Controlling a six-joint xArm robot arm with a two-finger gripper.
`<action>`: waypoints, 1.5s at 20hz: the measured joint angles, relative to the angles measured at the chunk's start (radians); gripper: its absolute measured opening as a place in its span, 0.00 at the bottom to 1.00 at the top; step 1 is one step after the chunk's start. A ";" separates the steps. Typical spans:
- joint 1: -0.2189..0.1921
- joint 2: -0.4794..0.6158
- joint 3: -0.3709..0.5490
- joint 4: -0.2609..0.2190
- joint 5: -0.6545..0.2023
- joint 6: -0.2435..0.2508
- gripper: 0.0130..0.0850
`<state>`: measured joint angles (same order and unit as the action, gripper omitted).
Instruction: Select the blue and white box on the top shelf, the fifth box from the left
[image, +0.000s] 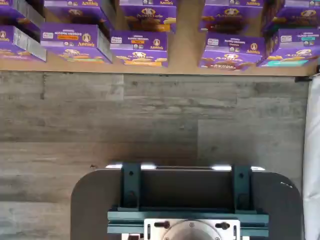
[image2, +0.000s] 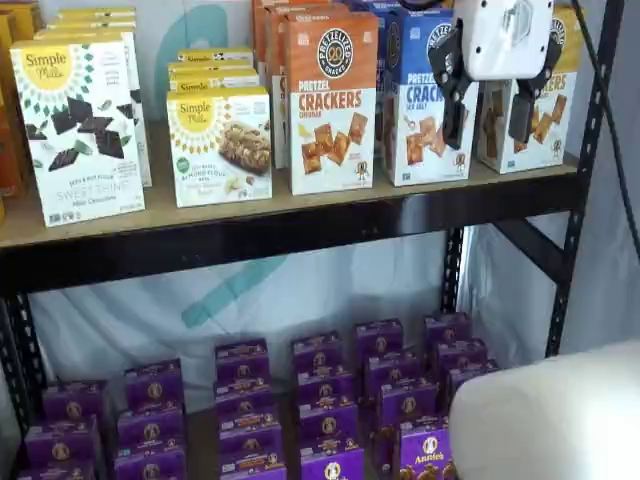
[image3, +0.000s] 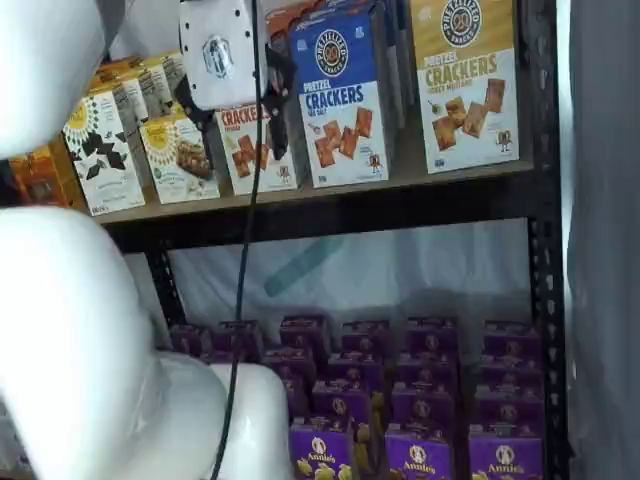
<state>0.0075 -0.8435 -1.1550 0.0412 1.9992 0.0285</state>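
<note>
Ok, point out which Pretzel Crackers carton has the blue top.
The blue and white box, standing between the orange-topped carton and the yellow-topped carton.

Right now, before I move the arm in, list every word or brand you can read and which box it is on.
"PRETZEL CRACKERS": blue and white box on the top shelf.
"PRETZEL CRACKERS", "20": orange-topped box.
"CRACKERS": yellow-topped box.
"Simple Mills", "SWEET THINS": white cracker box.
"Simple Mills": almond flour box.
"Annie's": purple boxes below.
Flavour lines and other small print: too blurred.
</note>
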 joint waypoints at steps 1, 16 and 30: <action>0.000 0.000 0.000 0.000 -0.001 0.000 1.00; 0.030 0.016 0.024 -0.051 -0.091 0.011 1.00; -0.007 0.177 -0.064 -0.057 -0.210 -0.024 1.00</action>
<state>0.0007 -0.6666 -1.2187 -0.0154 1.7889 0.0049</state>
